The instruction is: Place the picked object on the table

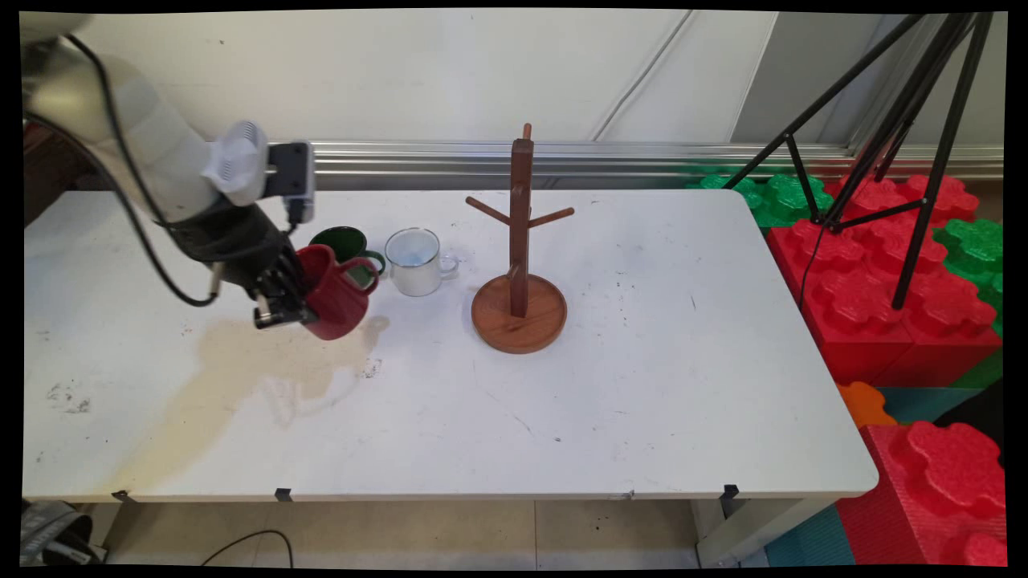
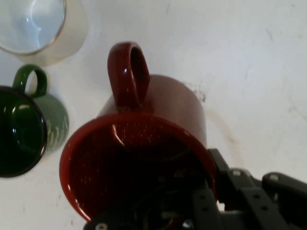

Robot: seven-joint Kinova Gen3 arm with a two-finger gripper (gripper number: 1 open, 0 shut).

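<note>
above the table's left side, the gripper holds a tilted red mug by its rim, fingers clamped; a slip could drop it onto the green mug close behind.

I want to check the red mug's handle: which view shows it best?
The hand view: the red mug fills it, handle loop facing the camera. In the main view the red mug is smaller, handle side-on, partly behind the gripper.

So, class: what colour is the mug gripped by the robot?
Dark red, inside and out. The mug in the gripper shows best in the hand view.
</note>
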